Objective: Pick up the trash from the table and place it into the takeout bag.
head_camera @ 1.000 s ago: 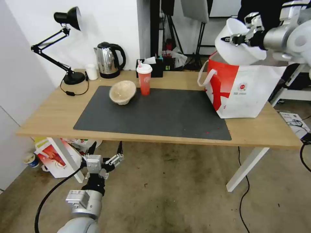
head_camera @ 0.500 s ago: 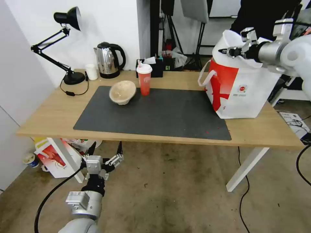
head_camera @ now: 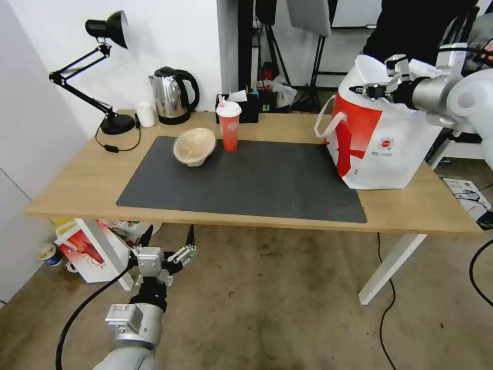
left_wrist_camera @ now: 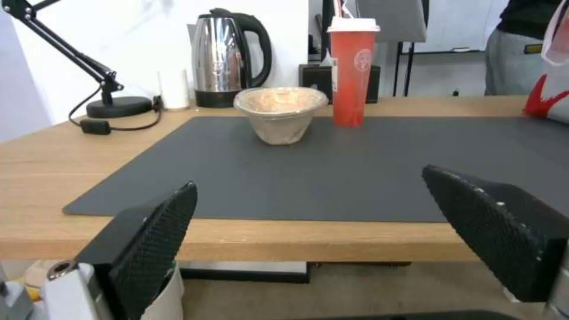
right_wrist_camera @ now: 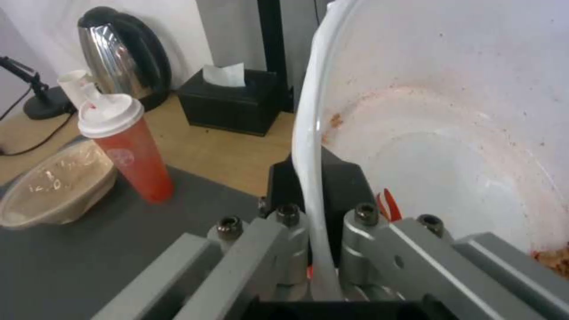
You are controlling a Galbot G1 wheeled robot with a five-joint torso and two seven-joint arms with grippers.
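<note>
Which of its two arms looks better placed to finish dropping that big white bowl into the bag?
The right. Its pincer is shut on the rim of the large white round bowl with red smears, at the mouth of the boxy red-and-white takeout bag. The left pincer is held open in front of the table edge.

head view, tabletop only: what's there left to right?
Desk lamp → small white cup → kettle → tan pulp bowl → red cup → takeout bag, with the right gripper pinching the white bowl at its mouth.
</note>
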